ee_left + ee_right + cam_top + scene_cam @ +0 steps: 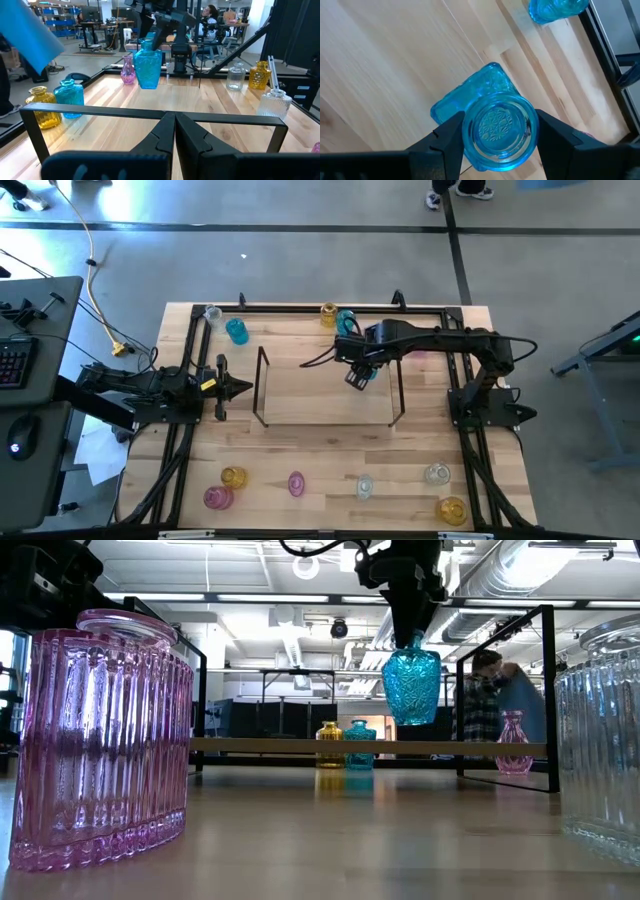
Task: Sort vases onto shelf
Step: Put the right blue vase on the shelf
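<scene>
My right gripper (pixel 357 373) is shut on a cyan-blue vase (pixel 411 685) above the right part of the shelf (pixel 320 395), a light-wood board with dark wire frames at its short ends. My left gripper (pixel 236 388) is shut and empty, just left of the shelf's left frame. At the table's far edge stand a clear vase (pixel 212 313), a cyan vase (pixel 237 330), an amber vase (pixel 328 313) and another cyan vase (pixel 346 320). Several more vases stand along the near edge, among them an amber one (pixel 233 477) and a pink one (pixel 296 483). My right gripper pinches the cyan vase's neck just under its round rim (pixel 470 142) between its two fingers (pixel 445 137), one on each side. The fingers come from above, pointing down. The vase hangs upright below them, its base (pixel 411 720) clear of the shelf board.
A pink vase (pixel 513 745) stands near the shelf's right frame (pixel 400 390). In the low view a big pink vase (pixel 100 740) and a clear vase (pixel 605 740) stand close at the near edge. The black table frame (pixel 300 308) runs along the far edge. A person (pixel 500 690) is in the room beyond.
</scene>
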`<state>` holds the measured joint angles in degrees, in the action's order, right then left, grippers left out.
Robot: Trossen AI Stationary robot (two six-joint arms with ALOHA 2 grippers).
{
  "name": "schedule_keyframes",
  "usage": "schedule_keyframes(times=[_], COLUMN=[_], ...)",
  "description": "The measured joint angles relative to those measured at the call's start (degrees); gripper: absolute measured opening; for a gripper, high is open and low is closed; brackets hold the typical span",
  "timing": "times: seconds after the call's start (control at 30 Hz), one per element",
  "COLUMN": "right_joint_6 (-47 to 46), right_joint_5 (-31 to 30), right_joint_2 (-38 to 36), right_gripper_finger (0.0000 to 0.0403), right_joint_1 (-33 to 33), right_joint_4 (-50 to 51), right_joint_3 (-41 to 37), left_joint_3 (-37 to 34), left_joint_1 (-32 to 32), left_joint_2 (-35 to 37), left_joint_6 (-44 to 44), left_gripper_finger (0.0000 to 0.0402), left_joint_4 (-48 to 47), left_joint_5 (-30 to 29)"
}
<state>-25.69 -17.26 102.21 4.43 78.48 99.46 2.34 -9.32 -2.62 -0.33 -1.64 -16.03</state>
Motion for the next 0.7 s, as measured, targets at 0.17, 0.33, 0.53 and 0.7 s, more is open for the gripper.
schedule_keyframes(times=[0.17, 0.33, 0.53, 0.7], right_joint_6=[-0.7, -1.5, -1.5, -1.7], right_joint_5=[0.3, 0.3, 0.5, 0.5], right_joint_2=[0.2, 0.1, 0.2, 0.2], right_gripper_finger=[0.0176, 0.0176, 0.0176, 0.0176], right_joint_1=[-0.1, -0.4, -1.2, -1.5], right_joint_4=[-1.6, -2.6, -3.6, -3.8], right_joint_3=[0.0, -1.1, -5.3, -5.5], left_joint_3=[0.0, 0.0, 0.0, 0.0], left_joint_1=[0.0, 0.0, 0.0, 0.0], left_joint_2=[0.0, 0.0, 0.0, 0.0], left_joint_6=[0.0, 0.0, 0.0, 0.0], left_gripper_finger=[0.0005, 0.0005, 0.0005, 0.0005], left_joint_4=[0.0, 0.0, 0.0, 0.0], left_joint_5=[0.0, 0.0, 0.0, 0.0])
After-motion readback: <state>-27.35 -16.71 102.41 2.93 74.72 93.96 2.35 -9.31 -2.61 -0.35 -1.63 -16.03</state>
